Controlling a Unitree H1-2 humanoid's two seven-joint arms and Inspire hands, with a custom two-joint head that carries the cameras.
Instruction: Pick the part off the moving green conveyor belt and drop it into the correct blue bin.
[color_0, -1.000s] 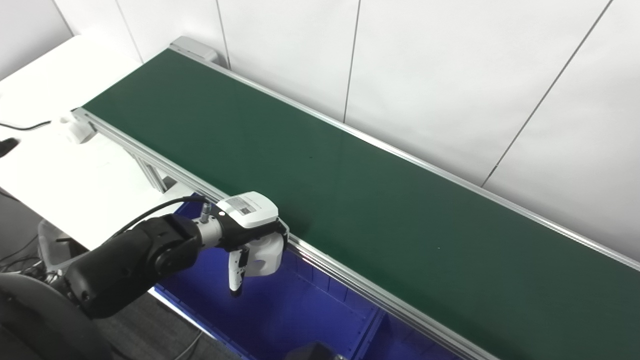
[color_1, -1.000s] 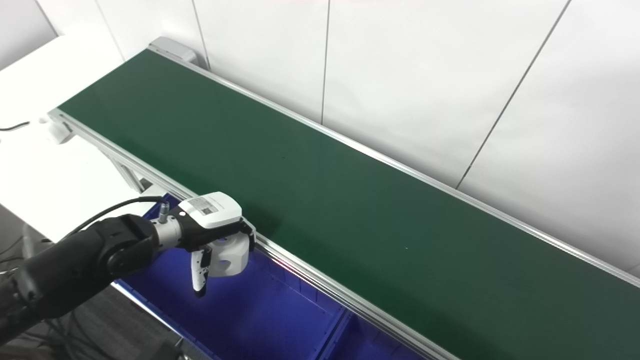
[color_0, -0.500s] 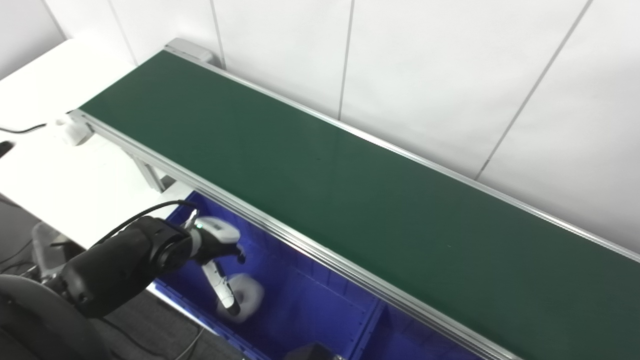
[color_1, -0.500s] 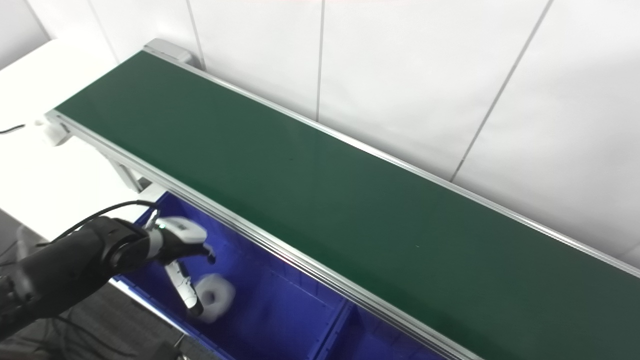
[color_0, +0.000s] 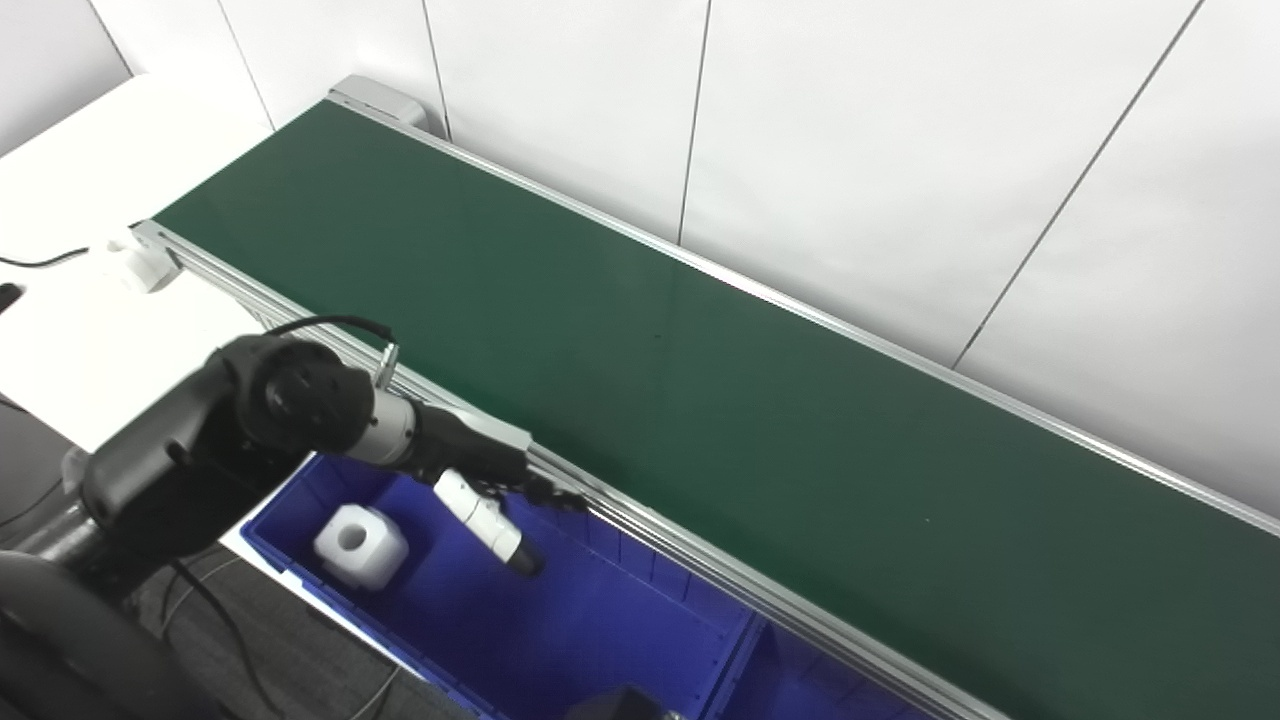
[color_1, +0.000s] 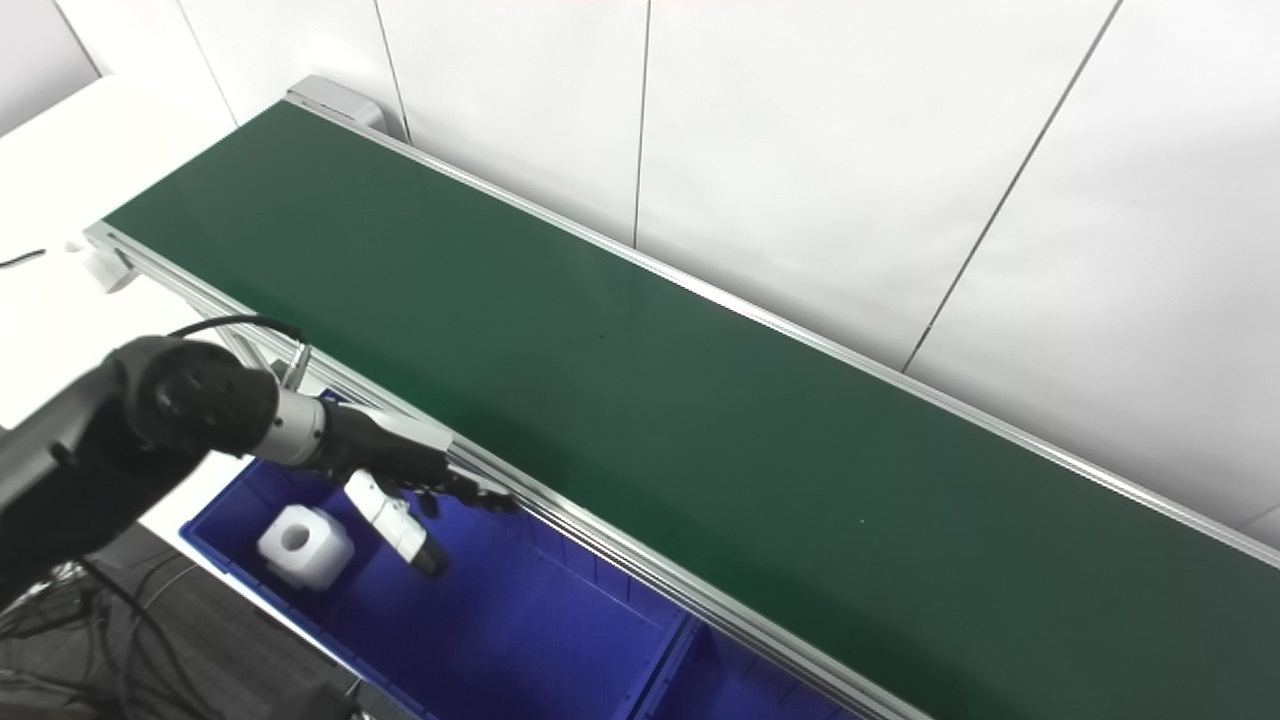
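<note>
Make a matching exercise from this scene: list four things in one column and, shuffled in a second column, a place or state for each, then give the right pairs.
Things:
1. white part
2. left hand
3. belt
4. bin

Places or states:
A. bare, nothing riding on it
B. open, holding nothing, over the bin
C. lying in the bin's left end
D. blue, below the belt's near rail

Pairs: 1-C, 2-B, 3-A, 4-D
</note>
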